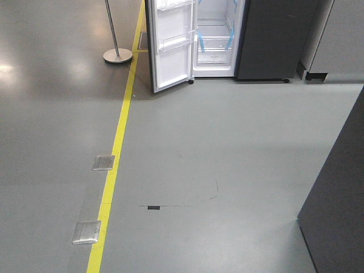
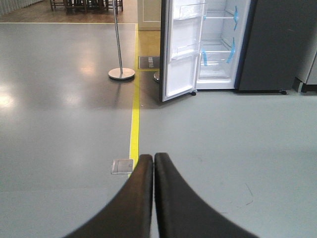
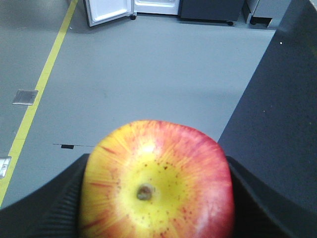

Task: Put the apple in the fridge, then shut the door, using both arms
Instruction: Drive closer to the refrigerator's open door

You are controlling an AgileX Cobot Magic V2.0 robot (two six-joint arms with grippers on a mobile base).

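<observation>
Apple (image 3: pixel 156 183), one, pinched in right pincer (image 3: pixel 156 201), left pincer (image 2: pixel 153 158) pressed together, one fridge (image 1: pixel 273 40), one door (image 1: pixel 173 57) swung open

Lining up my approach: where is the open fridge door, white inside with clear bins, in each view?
Exterior front: open white-lined fridge door, top centre-left.
Left wrist: door, top centre.
Right wrist: door's bottom end, top left edge.
Shared landmark: painted yellow floor line, just left of the door.
</observation>
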